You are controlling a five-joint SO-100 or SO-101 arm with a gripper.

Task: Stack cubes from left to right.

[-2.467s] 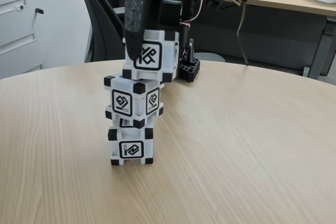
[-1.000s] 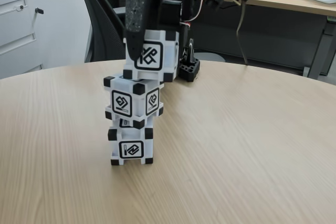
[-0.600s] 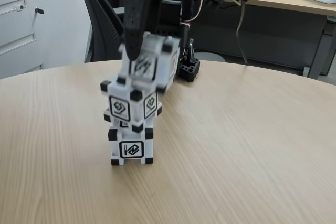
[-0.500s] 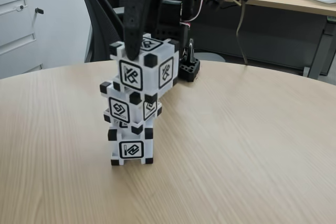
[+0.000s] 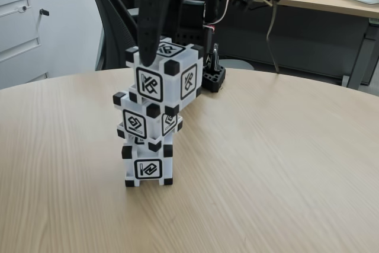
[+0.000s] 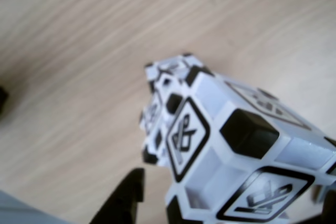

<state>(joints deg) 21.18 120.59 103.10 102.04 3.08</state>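
Note:
Three white cubes with black corners stand stacked on the wooden table (image 5: 266,164) in the fixed view. The bottom cube (image 5: 148,167) faces the camera squarely. The middle cube (image 5: 145,124) is turned a little. The top cube (image 5: 164,80) is turned corner-on, rests on the middle one and overhangs to the right. My gripper (image 5: 166,54) comes down from above around the top cube, its front finger (image 5: 148,39) at the cube's upper left corner. In the wrist view the top cube (image 6: 231,145) lies between the jaws of my gripper (image 6: 231,203). A strip of table shows between the left finger (image 6: 123,200) and the cube, so the gripper is open.
A small black holder (image 5: 213,78) stands on the table just behind the stack, by the arm's base. Beyond the table's far edge are a black office chair (image 5: 115,22), a white cabinet (image 5: 35,22) at left and a desk (image 5: 331,1) at the back right.
The top cube has twisted from face-on to corner-on and settled slightly lower and to the left on the stack. The middle cube shifted a little with it. The jaws have loosened.

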